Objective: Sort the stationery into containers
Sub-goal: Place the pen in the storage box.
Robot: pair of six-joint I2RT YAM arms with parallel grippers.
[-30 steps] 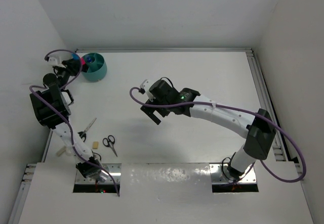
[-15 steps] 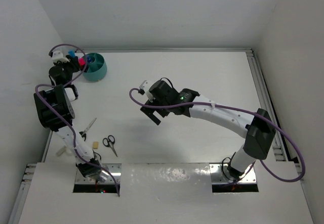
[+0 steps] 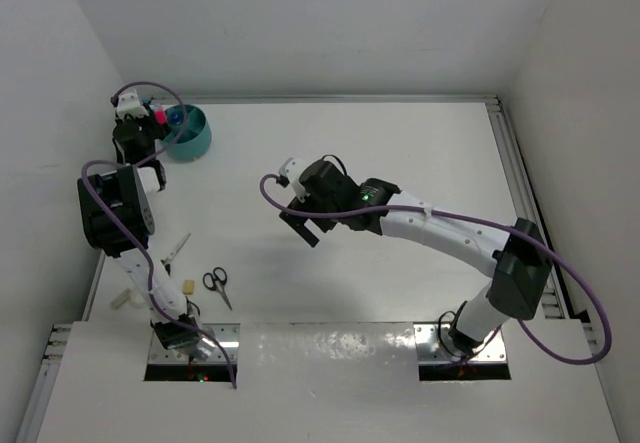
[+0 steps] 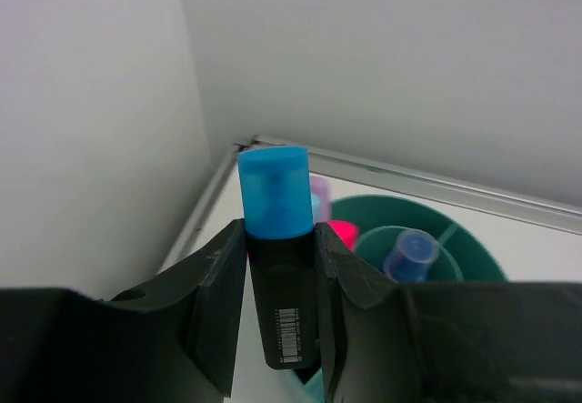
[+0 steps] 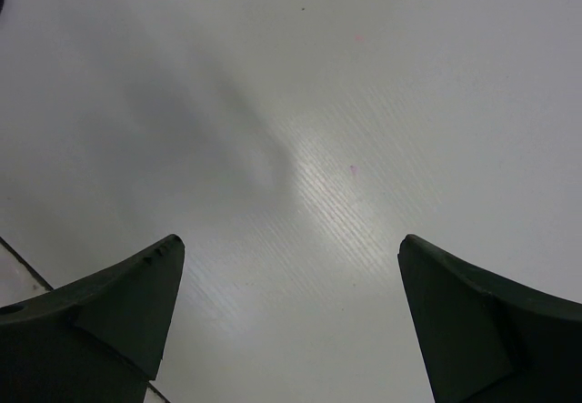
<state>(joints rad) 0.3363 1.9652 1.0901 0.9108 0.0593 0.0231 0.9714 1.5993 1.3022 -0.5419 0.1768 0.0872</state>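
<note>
A: What lies at the near edge of the table (image 3: 400, 143)?
B: Toward the near-left corner, black-handled scissors (image 3: 217, 284) lie flat, with a tan eraser (image 3: 187, 286) just beside them on the left. A slim thing (image 3: 175, 251) lies a little farther in, too small to name.

A: And the right gripper (image 3: 303, 226)?
B: It hangs over the middle of the table, left of centre, released. In its own wrist view the right gripper (image 5: 289, 239) has its 2 fingers spread wide, with only bare table between them.

A: The left gripper (image 3: 150, 123)?
B: It is out at the far-left corner, just beside the left rim of the teal cup (image 3: 195, 143). The left gripper (image 4: 279, 228) is grasping 1 marker (image 4: 284, 312), black-bodied with a light-blue cap. Both fingers press its sides, and the cap pokes out past the fingertips.

A: Is that marker inside the cup?
B: No, the gripper is holding it up. The cup (image 4: 473, 239) shows behind it, close to the corner walls.

A: Anything in the cup?
B: A pink piece (image 4: 344, 232) and a blue-capped piece (image 4: 411, 250), the second inside the inner ring.
</note>
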